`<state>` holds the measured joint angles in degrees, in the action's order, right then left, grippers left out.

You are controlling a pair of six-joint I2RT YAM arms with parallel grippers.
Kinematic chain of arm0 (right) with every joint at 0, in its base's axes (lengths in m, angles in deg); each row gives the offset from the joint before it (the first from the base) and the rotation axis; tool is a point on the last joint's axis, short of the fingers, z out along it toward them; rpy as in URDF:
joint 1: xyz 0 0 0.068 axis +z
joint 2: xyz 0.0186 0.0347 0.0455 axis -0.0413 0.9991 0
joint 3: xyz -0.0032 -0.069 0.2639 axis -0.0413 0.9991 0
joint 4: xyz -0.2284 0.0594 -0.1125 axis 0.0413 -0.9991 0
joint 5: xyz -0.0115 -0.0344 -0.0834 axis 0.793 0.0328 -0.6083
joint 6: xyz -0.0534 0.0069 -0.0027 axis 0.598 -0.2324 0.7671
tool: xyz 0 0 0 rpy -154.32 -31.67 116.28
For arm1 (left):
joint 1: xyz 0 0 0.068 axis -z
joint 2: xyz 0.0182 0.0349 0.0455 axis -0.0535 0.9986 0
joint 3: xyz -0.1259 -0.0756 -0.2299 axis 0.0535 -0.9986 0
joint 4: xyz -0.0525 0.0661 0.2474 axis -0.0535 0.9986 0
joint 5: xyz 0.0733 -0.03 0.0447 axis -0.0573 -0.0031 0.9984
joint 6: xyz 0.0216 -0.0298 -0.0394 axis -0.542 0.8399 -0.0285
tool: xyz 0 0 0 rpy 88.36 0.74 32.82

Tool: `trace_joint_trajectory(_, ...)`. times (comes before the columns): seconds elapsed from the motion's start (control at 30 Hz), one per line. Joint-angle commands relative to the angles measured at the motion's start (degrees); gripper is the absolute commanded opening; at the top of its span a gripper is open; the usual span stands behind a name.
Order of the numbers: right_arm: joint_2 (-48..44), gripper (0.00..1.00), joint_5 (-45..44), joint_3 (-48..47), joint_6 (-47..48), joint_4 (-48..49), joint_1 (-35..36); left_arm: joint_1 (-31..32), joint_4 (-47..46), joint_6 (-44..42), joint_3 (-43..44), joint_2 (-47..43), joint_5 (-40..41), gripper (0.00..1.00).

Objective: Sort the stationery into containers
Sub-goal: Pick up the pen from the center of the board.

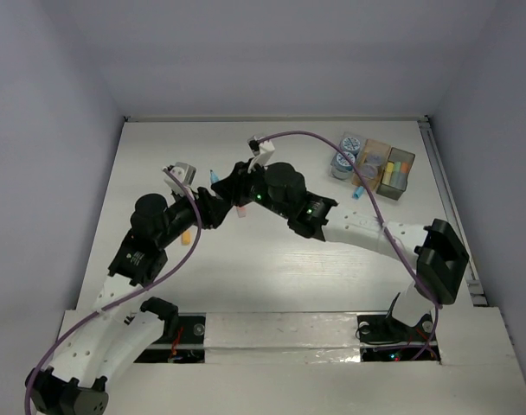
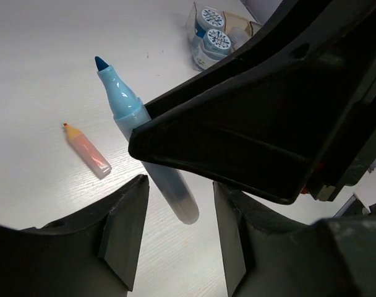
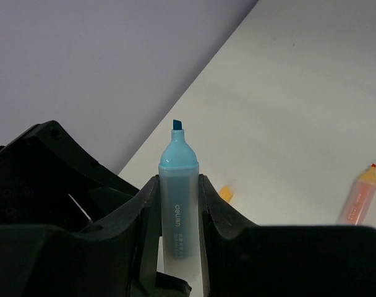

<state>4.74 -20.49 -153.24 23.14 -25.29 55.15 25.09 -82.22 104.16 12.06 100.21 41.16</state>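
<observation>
Pale lilac walls box in the white surface (image 1: 289,277), and your 2 arms meet near its middle. Your right gripper (image 3: 177,195) is clamped on a blue marker (image 3: 179,161), whose chisel tip points away from the wrist. Your left gripper (image 2: 177,210) has its fingers (image 2: 123,229) apart, 1 on each side of that marker's rear end, with a gap showing on both sides. A pink-orange marker (image 2: 86,148) lies on the surface just beside it, and a yellow-orange marker (image 1: 185,235) lies near your left arm. At the far right, the amber box (image 1: 374,157) and grey box (image 1: 398,169) sit side by side. 2 patterned rolls (image 1: 350,143) stand just beside the amber one.
</observation>
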Motion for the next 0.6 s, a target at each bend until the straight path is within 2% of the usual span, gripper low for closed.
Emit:
trace_joint_trajectory(0.0, -2.02, 0.00, -0.20, 0.82, -0.55, 4.63, 1.19, -0.22, -3.85, 0.61, -0.42, -1.14, -0.49, 0.42)
trace_joint_trajectory(0.1, -2.81, 0.00, 0.24, 2.23, -1.16, 6.30, 1.19, -0.22, -2.88, 0.43, -0.16, -0.70, 1.18, 0.35)
trace_joint_trajectory(0.23, -3.52, 0.00, 1.91, 3.11, -1.51, 7.62, 1.72, -0.75, -2.35, 0.26, 0.20, 0.18, 2.32, 0.17)
trace_joint_trajectory(0.27, -3.95, 0.00, 1.91, 3.37, -1.51, 7.71, 2.24, -0.75, -2.18, 0.26, 0.20, 0.18, 2.85, 0.16)
trace_joint_trajectory(0.37, -4.75, 0.00, 2.71, 4.25, -2.30, 8.94, 2.25, -0.75, -2.09, 0.26, 0.20, 0.53, 2.59, 0.18)
trace_joint_trajectory(0.43, -5.53, 0.00, 3.32, 4.52, -2.74, 9.56, 2.25, -0.75, -2.09, 0.26, 0.28, 1.40, 2.07, 0.27)
trace_joint_trajectory(0.57, -6.68, 0.00, 3.32, 4.78, -2.48, 10.17, 2.78, -0.75, -2.00, -0.09, 0.55, 2.20, 1.53, 0.28)
